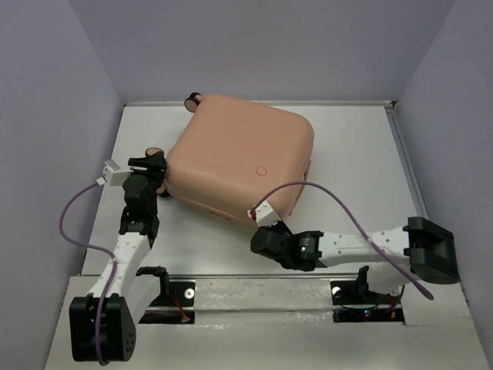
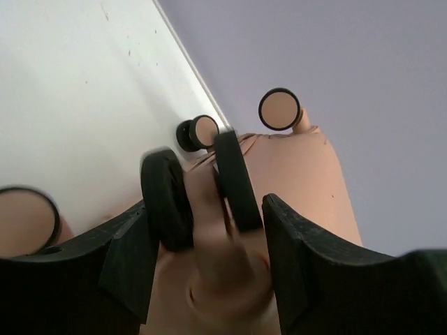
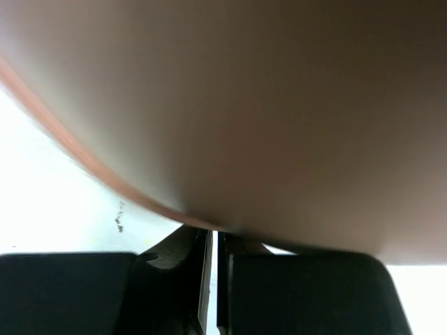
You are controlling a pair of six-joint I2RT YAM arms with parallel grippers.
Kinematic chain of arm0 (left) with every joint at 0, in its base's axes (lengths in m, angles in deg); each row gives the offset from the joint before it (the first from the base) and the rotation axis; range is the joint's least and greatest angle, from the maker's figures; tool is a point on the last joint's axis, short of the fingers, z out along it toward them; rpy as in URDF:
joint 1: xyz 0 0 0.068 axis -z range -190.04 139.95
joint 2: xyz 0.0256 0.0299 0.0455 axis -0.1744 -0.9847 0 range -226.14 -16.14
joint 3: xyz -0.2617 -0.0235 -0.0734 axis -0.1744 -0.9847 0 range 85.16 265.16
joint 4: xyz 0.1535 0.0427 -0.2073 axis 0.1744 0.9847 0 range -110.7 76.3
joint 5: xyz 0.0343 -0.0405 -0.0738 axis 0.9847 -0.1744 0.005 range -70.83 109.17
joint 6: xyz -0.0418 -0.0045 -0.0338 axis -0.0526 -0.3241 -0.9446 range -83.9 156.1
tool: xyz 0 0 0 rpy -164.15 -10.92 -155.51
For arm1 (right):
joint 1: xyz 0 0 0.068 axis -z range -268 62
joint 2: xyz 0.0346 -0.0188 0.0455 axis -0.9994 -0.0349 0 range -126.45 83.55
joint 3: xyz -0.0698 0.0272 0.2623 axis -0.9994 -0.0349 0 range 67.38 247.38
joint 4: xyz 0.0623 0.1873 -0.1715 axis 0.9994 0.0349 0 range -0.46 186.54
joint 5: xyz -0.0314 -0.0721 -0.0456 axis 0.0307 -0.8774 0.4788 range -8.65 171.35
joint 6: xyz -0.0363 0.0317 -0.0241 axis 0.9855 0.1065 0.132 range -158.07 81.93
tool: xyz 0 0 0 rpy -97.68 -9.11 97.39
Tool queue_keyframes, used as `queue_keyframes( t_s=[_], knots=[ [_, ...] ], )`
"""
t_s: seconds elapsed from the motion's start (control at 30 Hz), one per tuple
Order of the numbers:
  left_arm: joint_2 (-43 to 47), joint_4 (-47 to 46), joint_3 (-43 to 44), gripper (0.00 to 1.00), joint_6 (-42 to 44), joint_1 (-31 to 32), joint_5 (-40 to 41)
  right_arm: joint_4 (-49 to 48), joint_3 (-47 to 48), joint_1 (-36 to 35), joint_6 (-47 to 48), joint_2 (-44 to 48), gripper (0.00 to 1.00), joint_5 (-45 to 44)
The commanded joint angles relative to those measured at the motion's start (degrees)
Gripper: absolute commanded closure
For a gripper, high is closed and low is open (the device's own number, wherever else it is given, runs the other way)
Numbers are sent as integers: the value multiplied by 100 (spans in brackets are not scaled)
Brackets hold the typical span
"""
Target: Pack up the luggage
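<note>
The small peach-pink hard-shell suitcase (image 1: 239, 154) lies closed and flat on the white bench (image 1: 354, 146), toward the far middle, turned at an angle. The left gripper (image 2: 206, 209) is at its left corner, jaws partly open on either side of a black twin wheel (image 2: 236, 183), with no clear grip. The right gripper (image 3: 213, 241) sits against the near edge, jaws closed together under the shell with nothing visible between them.

Two arms: left arm (image 1: 127, 247), right arm (image 1: 362, 245). White links, black joint housings. Purple cable (image 1: 73, 208) along each, ending in a white plug (image 1: 112, 174). Black two-finger tools: left tool (image 2: 206, 206), right tool (image 3: 213, 241). Small green light (image 1: 306, 248) on right arm.
</note>
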Motion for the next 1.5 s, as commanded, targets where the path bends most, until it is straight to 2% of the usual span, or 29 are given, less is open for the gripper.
queue_keyframes(
  t_s=[0.0,0.1,0.17,0.37,0.5,0.53,0.7,0.77,0.87,0.9,0.97,1.0,1.07,1.23,1.47],
  knots=[
    [526,520,-640,94,825,1385,-1621,-1756,2087,-329,40,-1163,93,840],
    [904,740,-869,94,895,1394,-1621,-1993,1992,-234,111,-875,93,857],
    [1150,837,-1027,94,957,1403,-1560,-2142,1649,-14,76,-567,93,1190],
    [1151,574,-1291,94,878,1446,-1779,-2460,797,812,93,795,93,1744],
    [1195,363,-1178,94,904,1964,-1710,-2259,418,927,50,1499,93,2280],
    [1195,362,-1134,94,904,2322,-1613,-2197,357,927,-55,1587,93,2368],
    [651,-102,-966,94,764,3177,-1191,-2073,41,726,-451,1483,93,2668],
    [266,-366,-905,94,658,3414,-1182,-1916,22,446,-530,1360,93,2276],
    [35,-498,-835,94,632,3652,-1050,-1713,-48,391,-793,1359,93,1825],
    [26,-490,-826,94,632,3670,-1050,-1669,-100,391,-890,1403,90,1720],
    [61,-490,-825,94,640,3705,-1041,-1529,-250,391,-1101,1561,72,1430],
    [122,-490,-852,94,640,3740,-1032,-1328,-268,391,-1267,1596,60,1167],
    [193,-490,-887,94,614,3767,-1032,-984,-268,391,-1470,1579,53,868],
    [114,-525,-870,94,561,3987,-962,-965,-251,391,-1621,1167,53,357],
    [70,-560,-852,94,474,4321,-777,-957,258,391,-1603,184,50,-478]
  ],
)
